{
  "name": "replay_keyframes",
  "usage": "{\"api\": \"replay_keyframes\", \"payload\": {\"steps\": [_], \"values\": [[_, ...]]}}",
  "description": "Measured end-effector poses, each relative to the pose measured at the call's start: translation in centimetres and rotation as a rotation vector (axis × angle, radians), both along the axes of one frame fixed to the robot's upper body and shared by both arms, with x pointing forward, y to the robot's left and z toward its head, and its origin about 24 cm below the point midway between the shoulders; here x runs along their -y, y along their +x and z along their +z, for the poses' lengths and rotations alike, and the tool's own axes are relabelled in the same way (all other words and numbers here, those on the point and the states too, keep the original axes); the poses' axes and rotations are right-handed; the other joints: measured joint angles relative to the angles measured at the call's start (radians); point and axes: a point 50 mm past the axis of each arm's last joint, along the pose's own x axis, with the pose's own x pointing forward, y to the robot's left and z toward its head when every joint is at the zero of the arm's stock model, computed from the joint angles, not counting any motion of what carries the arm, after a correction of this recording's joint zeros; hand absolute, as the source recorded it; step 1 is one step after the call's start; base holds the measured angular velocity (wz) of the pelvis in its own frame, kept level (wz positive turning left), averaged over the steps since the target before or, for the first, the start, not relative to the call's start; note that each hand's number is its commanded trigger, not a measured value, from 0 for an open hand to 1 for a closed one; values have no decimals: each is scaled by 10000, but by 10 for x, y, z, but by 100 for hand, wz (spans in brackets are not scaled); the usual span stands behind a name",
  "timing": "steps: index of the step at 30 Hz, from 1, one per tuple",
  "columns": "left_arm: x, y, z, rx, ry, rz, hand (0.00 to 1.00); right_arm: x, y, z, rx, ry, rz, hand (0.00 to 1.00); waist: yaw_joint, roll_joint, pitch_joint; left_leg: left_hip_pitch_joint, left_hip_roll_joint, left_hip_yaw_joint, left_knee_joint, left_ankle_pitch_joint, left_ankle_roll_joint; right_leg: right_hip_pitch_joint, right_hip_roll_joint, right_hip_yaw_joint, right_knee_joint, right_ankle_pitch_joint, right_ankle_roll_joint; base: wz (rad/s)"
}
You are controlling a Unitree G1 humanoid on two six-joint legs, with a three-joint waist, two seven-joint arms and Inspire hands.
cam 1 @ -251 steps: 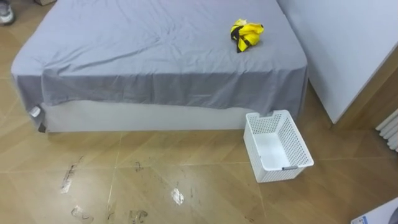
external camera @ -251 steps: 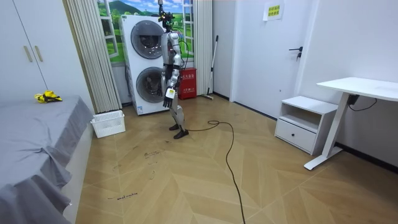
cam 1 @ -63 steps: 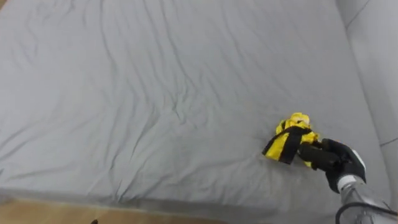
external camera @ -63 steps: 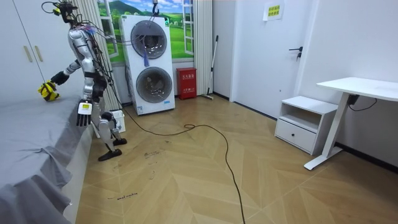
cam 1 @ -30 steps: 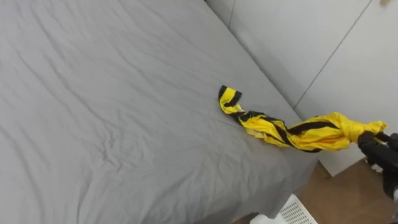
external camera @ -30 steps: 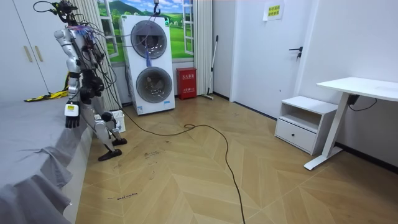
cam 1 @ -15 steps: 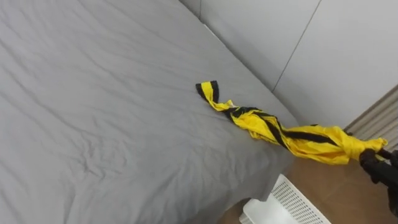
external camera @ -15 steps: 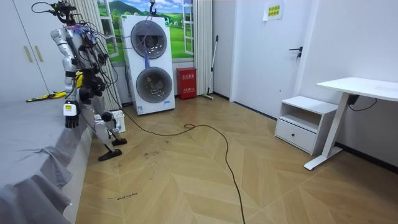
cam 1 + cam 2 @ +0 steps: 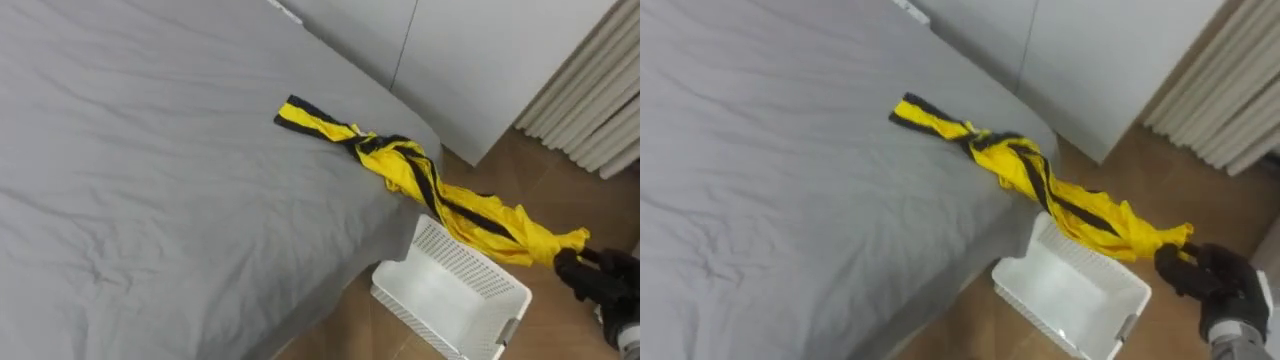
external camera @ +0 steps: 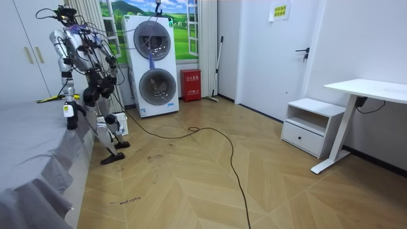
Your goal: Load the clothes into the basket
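basket [image 9: 455, 262]: white, perforated, upright beside bed [image 9: 150, 200] | garment [image 9: 405, 168]: yellow-black, stretched from bed over basket

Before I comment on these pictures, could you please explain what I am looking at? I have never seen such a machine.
This is a two-legged humanoid robot doing housework. Two pictures come from the two eyes of a camera on its head, looking down. The third comes from a camera standing in the room, where the robot stands beside the bed, with stacked washing machines behind it. Below the head camera is a bed with a grey sheet, and a white perforated basket stands on the floor next to it. The black right hand is closed on one end of a yellow and black garment. The garment stretches over the basket, and its far end lies on the bed. The left hand hangs at the robot's side.
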Motion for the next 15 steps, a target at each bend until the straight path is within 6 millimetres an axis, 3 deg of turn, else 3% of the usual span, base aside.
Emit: {"api": "replay_keyframes", "payload": {"steps": [6,8,15], "values": [[0,6,-1,-4,17,-161,0,4,22,-3,-72,251,-639,100,-287,141,39,-557,-74,236,-21,81,96,-853,72,326,488,23,22,-15],[3,9,-1,43,-78,-151,0,11,27,2,-36,58,-780,100,-316,244,71,-653,-118,238,-28,106,133,-977,53,367,543,24,44,-4],[6,17,-1,156,-143,-321,0,20,33,6,67,-21,-1411,100,-267,348,64,-989,-125,498,-18,146,171,-1502,91,561,702,71,97,-6]]}}
